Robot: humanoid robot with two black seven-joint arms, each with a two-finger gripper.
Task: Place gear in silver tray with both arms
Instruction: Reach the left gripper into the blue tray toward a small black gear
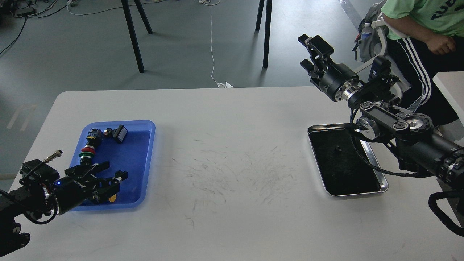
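The silver tray (382, 187) lies on the white table at the right; its dark bottom holds only a tiny dark speck (338, 148). A blue plastic tray (145, 159) lies at the left. My left gripper (114, 171) hovers low over the blue tray's near part with its fingers apart and nothing between them. A small yellow round piece (113, 198), possibly the gear, peeks out beneath it, mostly hidden. My right gripper (305, 51) is open and empty, raised high beyond the table's far edge, above and behind the silver tray.
In the blue tray lie a black, red, white and green stacked part (88, 148) and a black block with a pale face (119, 133). A seated person (427, 32) is at the far right. Table legs (132, 36) stand behind the table.
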